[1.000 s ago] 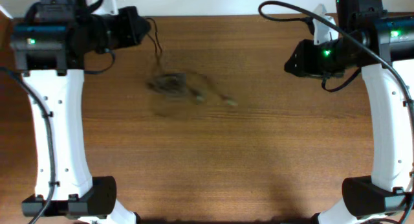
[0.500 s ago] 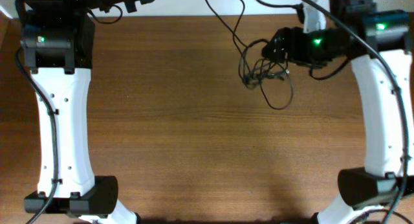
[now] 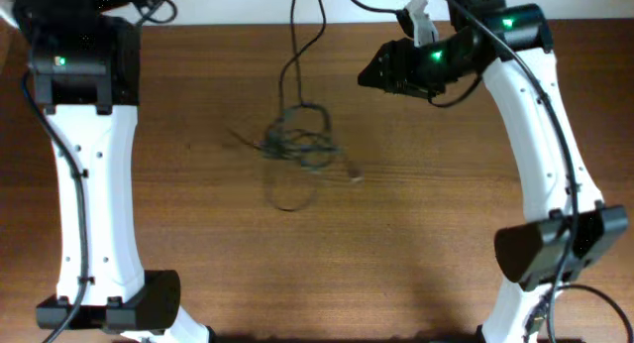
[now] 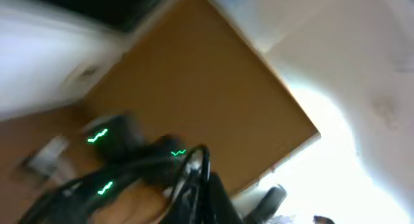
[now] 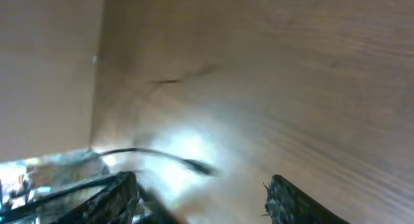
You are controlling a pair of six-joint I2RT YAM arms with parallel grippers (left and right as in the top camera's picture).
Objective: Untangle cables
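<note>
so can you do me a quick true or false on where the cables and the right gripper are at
1. The cable tangle hangs above the wooden table. True.
2. The right gripper is clamped on the tangle. False: its jaws stand open with nothing between them, and it is apart from the tangle.
3. One strand runs from the tangle out past the top edge of the overhead view. True.
4. The cables are laid out as separate straight lines. False: they are bunched in one knotted clump with a loose loop below it.
</note>
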